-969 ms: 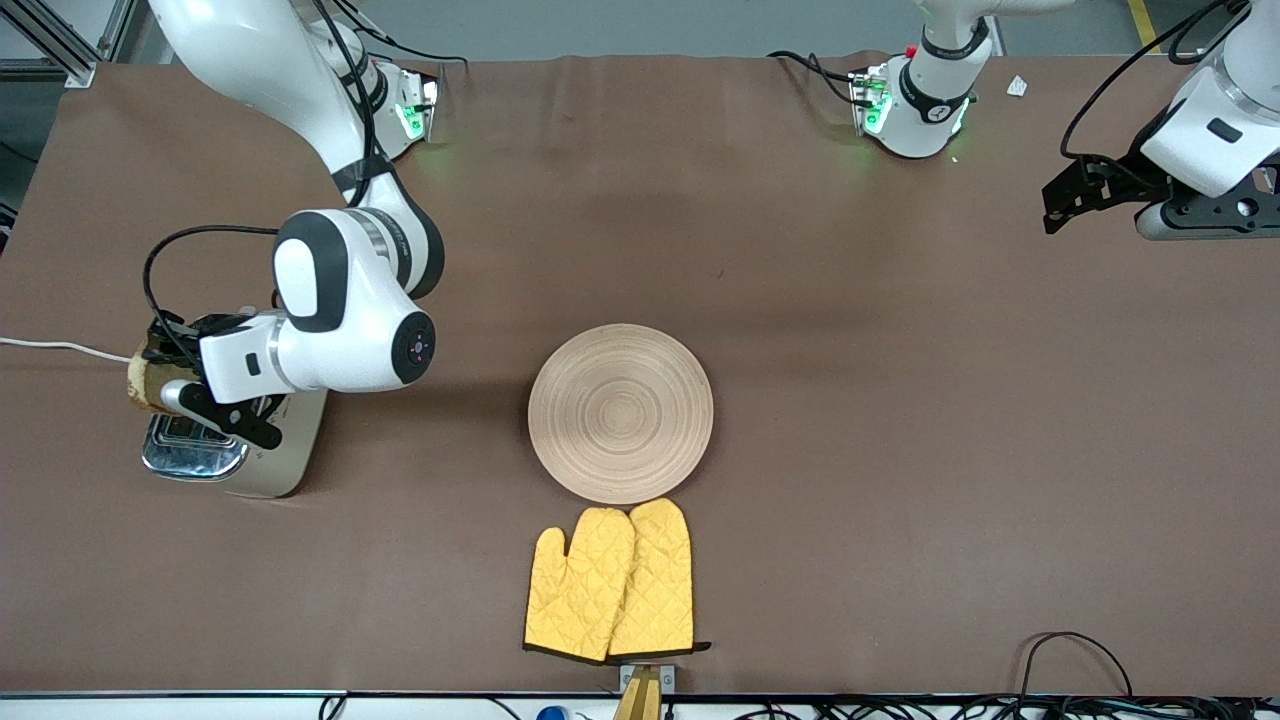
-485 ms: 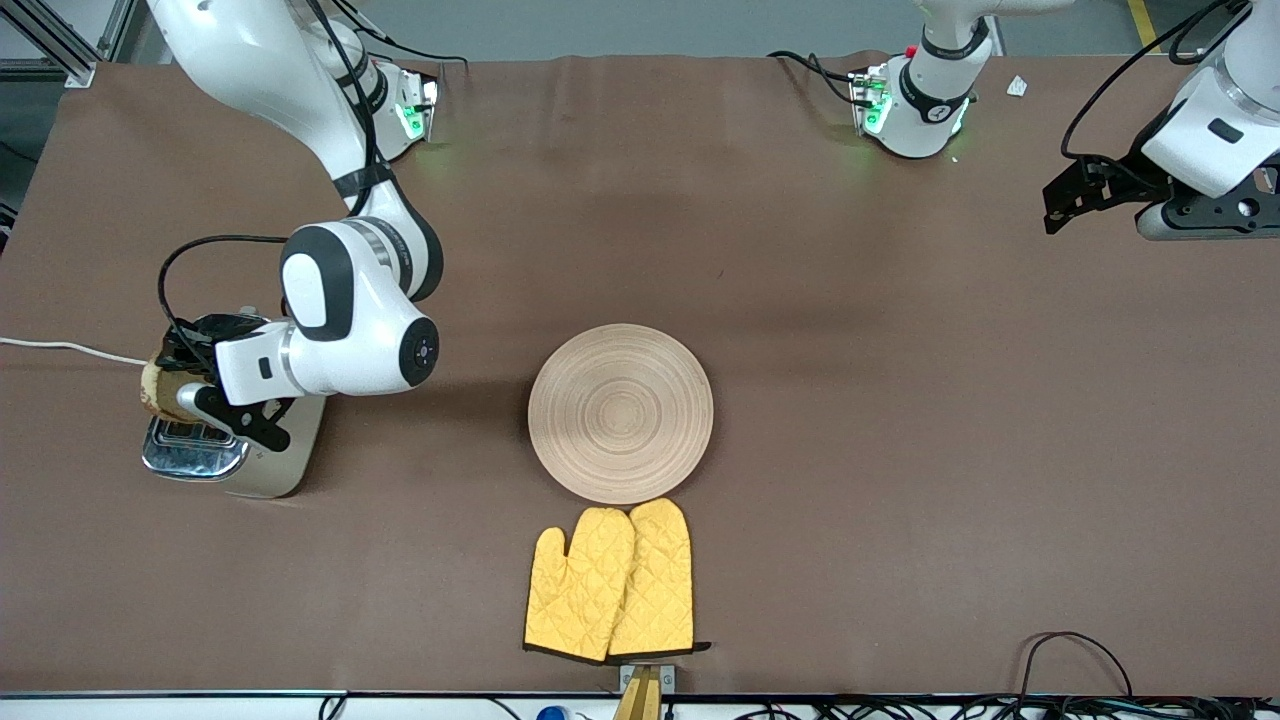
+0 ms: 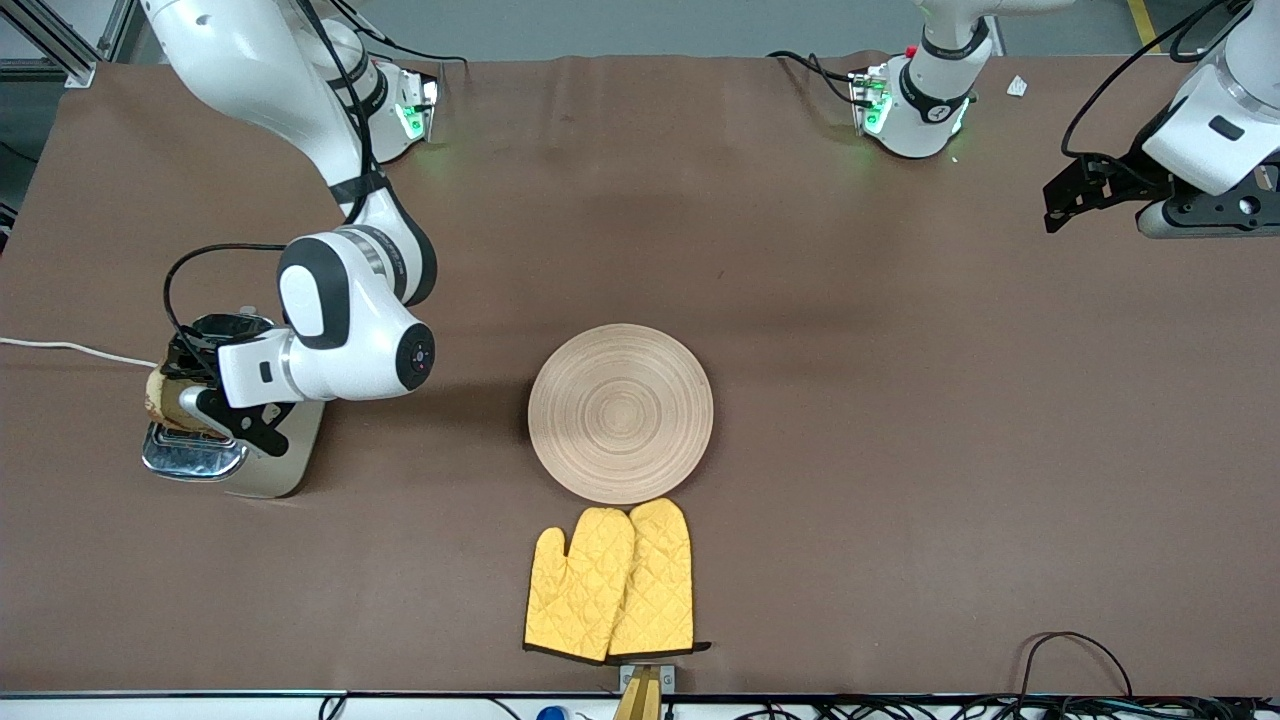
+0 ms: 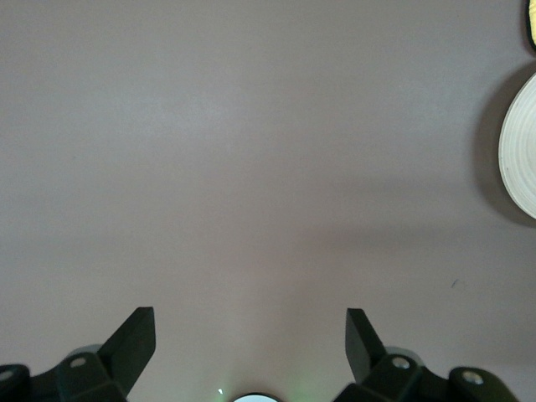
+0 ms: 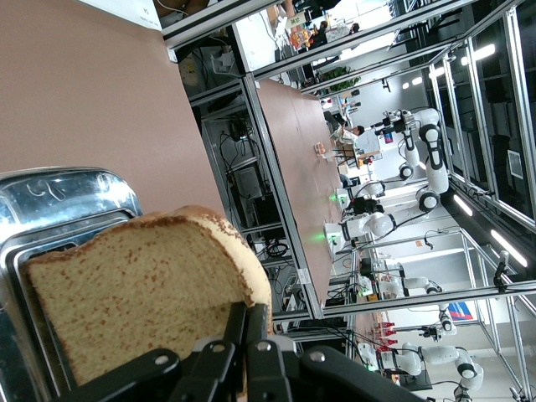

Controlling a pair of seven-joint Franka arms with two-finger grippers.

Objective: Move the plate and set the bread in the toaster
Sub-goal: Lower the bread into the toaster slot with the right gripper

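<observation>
My right gripper is shut on the bread, a brown slice with a darker crust, and holds it just over the toaster, a cream-beige body with a chrome top, at the right arm's end of the table. In the right wrist view the bread hangs over the chrome top of the toaster, pinched between the fingers. The pale wooden plate lies mid-table. My left gripper is open and waits, high over the left arm's end. The left wrist view shows its fingertips over bare cloth and the plate's rim.
A pair of yellow oven mitts lies nearer the front camera than the plate, almost touching it. The toaster's white cord runs off the table's edge at the right arm's end. Brown cloth covers the table.
My right gripper has shifted with the bread from beside the toaster's end to over its top and sunk a little. The left arm has barely moved.
</observation>
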